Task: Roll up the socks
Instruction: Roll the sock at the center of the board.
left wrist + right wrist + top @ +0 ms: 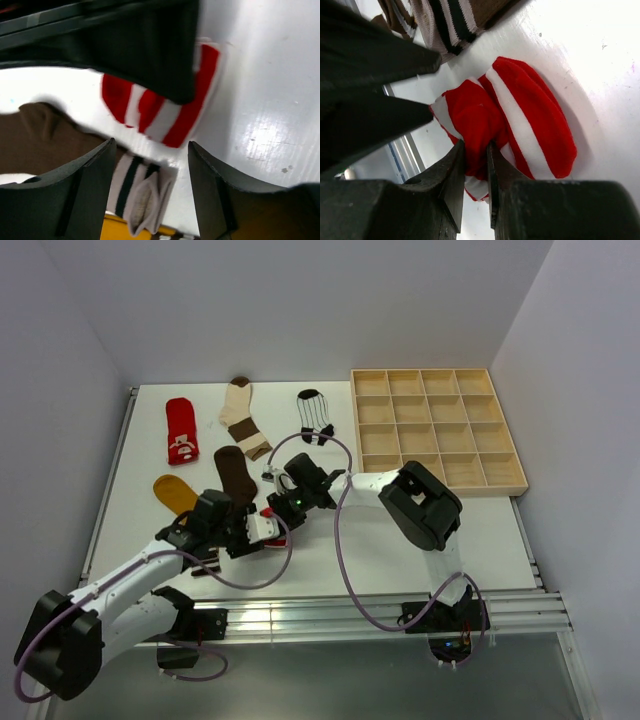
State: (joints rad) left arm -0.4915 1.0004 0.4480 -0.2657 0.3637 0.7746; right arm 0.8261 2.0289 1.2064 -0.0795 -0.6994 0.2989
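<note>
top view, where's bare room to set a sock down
Bare white table between the wooden grid tray and the front rail. Crowded at centre: left end effector and right end effector at the red-white striped fabric sock.

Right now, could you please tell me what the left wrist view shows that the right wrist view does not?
Only the left wrist view shows the left gripper, part open and empty, and the yellow of the mustard sock. Only the right wrist view shows the right gripper pinching a fold of the red-white striped sock. Both show that sock, a striped cuff and the dark brown sock on the white table.
</note>
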